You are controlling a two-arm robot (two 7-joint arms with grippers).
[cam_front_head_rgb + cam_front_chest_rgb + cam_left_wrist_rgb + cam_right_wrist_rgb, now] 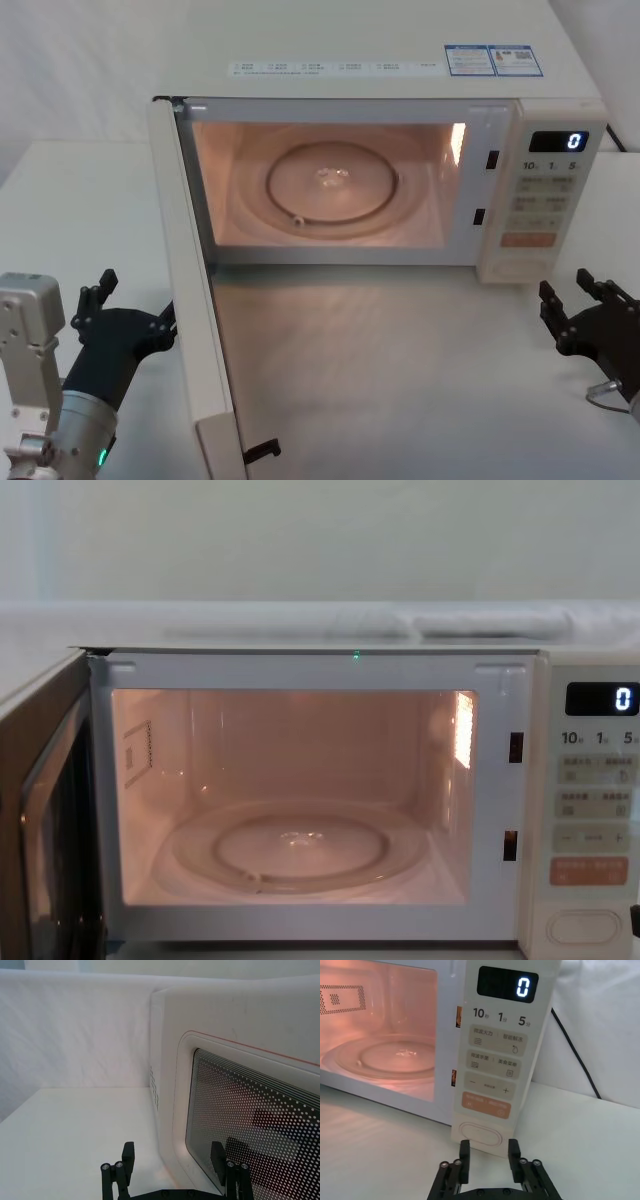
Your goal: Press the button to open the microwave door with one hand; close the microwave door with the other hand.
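The microwave (380,90) stands far on the table (400,380), its microwave door (195,290) swung out toward the near left. The button (522,267) sits lowest on the right panel, and a glass turntable (332,185) lies inside.

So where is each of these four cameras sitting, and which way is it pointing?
Head: high on the robot, looking down at the open microwave; left tool beside the door, right tool near the button.
Chest: low, facing straight into the lit oven; none of the robot visible.
Left wrist: behind the left tool, facing the door's window.
Right wrist: behind the right tool, facing the button.
Head, chest and right wrist views share the display's "0".
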